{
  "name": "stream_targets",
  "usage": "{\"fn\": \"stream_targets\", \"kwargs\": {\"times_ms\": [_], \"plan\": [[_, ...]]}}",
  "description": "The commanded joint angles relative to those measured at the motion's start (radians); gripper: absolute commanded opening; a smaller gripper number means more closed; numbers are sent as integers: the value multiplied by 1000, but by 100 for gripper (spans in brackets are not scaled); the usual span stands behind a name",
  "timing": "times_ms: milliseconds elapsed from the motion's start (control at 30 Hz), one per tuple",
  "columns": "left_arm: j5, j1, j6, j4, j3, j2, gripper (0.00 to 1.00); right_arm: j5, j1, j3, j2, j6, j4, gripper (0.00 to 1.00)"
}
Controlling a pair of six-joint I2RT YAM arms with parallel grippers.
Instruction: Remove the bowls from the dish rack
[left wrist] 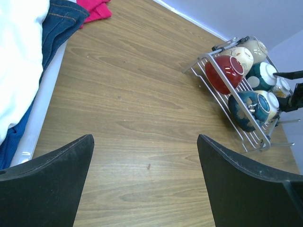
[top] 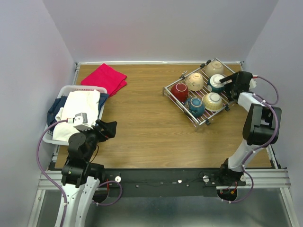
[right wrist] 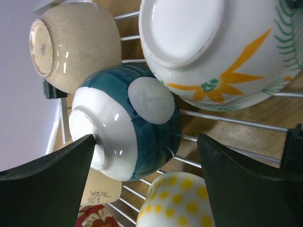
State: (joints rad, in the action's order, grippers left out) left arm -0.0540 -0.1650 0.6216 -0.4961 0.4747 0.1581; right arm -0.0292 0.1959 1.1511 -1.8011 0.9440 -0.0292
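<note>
Right wrist view: the teal bowl (right wrist: 128, 127), glazed teal-blue with white round patches and a white foot, lies upside down on the bars of the dish rack (right wrist: 227, 124), directly between the spread fingers of the right gripper (right wrist: 146, 142). The jaws stand wide, one on each side of the bowl, and have not closed on it; whether the left-hand fingertip (right wrist: 71, 161) touches the bowl's foot cannot be told. Close around the teal bowl lie a tan bowl (right wrist: 75, 47) with its foot turned toward the camera, a white bowl with an orange flower and green leaves (right wrist: 213, 52), and a white bowl with yellow dots (right wrist: 180, 203). From the top external view the rack (top: 180, 106) sits at the far right of the wooden table (top: 151, 127), set at an angle, with six bowls showing in it, among them a red bowl (top: 179, 91) at its left end. The right gripper (top: 226, 84) reaches into the rack from the right. Well apart, near the table's left edge, the left gripper (left wrist: 144, 138) hangs over bare wood with its jaws wide and nothing between them. Beside it a white plastic basket (top: 78, 87) holds a white cloth (top: 83, 104) and denim (left wrist: 61, 23). A red cloth (top: 105, 78) lies on the table just behind the basket.
</note>
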Motion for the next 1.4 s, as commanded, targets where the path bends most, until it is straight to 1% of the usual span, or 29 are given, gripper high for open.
{"fn": "stream_targets", "kwargs": {"times_ms": [0, 467, 600, 833, 933, 1033, 1167, 1267, 1367], "plan": [[6, -2, -2, 10, 8, 11, 99, 84, 14, -71, -55, 61, -181, 96], [13, -2, -2, 2, 13, 31, 99, 135, 27, -198, -138, 202, -435, 97], [13, -2, -2, 2, 12, 32, 99, 137, 27, -197, -147, 220, -437, 97], [14, -2, -2, 1, 13, 38, 99, 183, 27, -137, -178, 204, -374, 97], [11, -2, -2, 2, 13, 41, 99, 170, 27, -93, -179, 173, -272, 99], [11, -2, -2, 2, 12, 43, 99, 183, 27, -61, -182, 124, -235, 99], [8, -2, -3, 2, 13, 41, 99, 280, 27, -7, -216, 93, -221, 99], [6, -2, -3, 2, 12, 44, 99, 330, 27, 2, -236, 96, -250, 98], [6, -2, -3, -1, 13, 41, 99, 360, 28, 10, -245, 88, -267, 95]]}}
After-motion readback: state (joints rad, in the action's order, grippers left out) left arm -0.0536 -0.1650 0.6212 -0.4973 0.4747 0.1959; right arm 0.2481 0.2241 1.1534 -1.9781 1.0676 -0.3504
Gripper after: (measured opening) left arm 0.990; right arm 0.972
